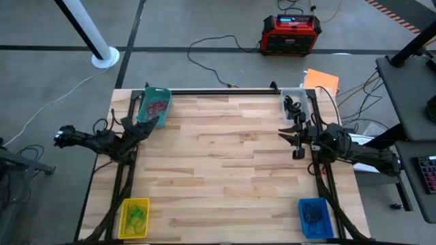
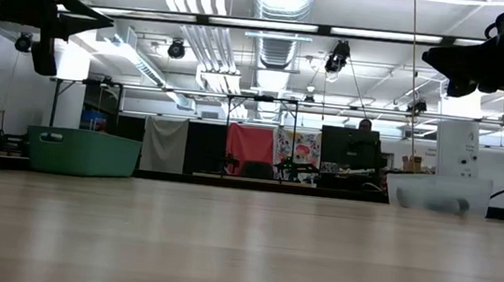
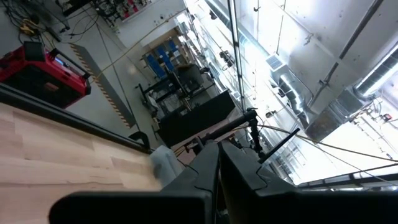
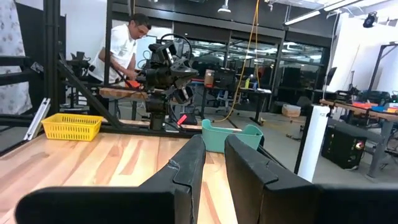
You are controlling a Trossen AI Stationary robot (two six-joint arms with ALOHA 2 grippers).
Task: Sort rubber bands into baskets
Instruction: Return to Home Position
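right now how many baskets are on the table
4: teal basket far-left corner, clear basket far-right corner, yellow basket near-left corner, blue basket near-right corner. None looks hidden.

no legible text — none anywhere

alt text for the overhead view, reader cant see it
Wooden table from above: teal basket top left, clear basket top right, yellow basket bottom left, blue basket bottom right. An arm sits at each side, left claw shut, right claw open.

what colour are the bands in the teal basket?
Red. The rubber bands in the teal basket show best in the high view.
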